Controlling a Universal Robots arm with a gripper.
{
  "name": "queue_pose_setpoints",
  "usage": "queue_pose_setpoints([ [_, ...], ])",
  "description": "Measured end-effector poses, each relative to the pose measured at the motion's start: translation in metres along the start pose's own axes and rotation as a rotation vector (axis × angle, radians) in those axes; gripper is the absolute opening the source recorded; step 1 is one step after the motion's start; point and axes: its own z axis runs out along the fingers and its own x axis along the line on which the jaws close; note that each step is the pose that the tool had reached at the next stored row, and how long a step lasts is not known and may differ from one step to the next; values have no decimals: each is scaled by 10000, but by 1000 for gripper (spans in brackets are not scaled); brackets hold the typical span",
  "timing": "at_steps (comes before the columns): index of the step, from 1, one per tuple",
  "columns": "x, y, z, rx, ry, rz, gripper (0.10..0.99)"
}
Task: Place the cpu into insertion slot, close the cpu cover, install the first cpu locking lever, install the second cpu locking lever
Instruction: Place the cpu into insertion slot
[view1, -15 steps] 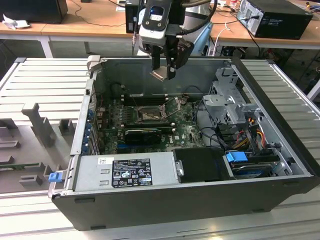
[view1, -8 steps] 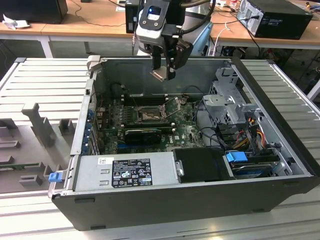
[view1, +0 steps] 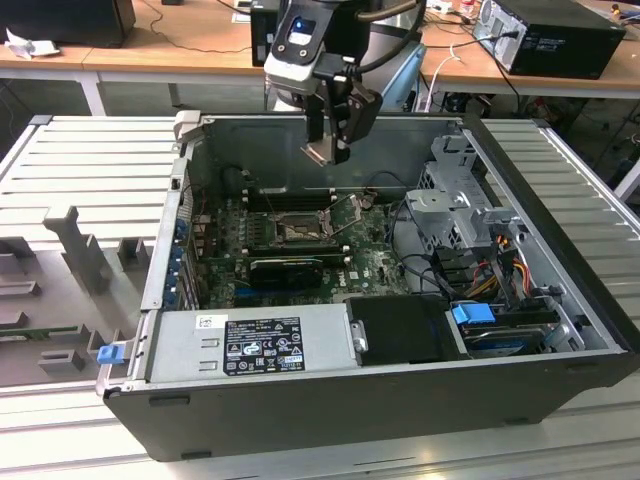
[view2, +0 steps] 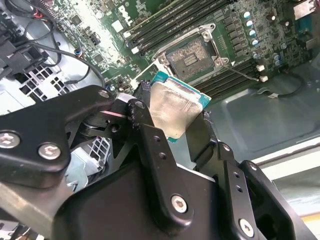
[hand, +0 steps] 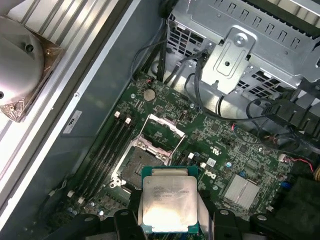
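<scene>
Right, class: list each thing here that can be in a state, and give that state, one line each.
cpu: clamped in the gripper, held above the board, not seated.
gripper: shut on the cpu.
insertion slot: empty and uncovered.
cpu cover: swung open, off the slot.
computer case: open, inside exposed.

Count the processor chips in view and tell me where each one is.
1. The chip is clamped in the gripper, held over the open computer case. The socket on the green board sits empty, so there is no second chip there.
</scene>
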Motion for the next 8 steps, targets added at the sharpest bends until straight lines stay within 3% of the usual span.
queue_pose_setpoints([
  [8,0,-2,27,-7,-34,432,525],
])
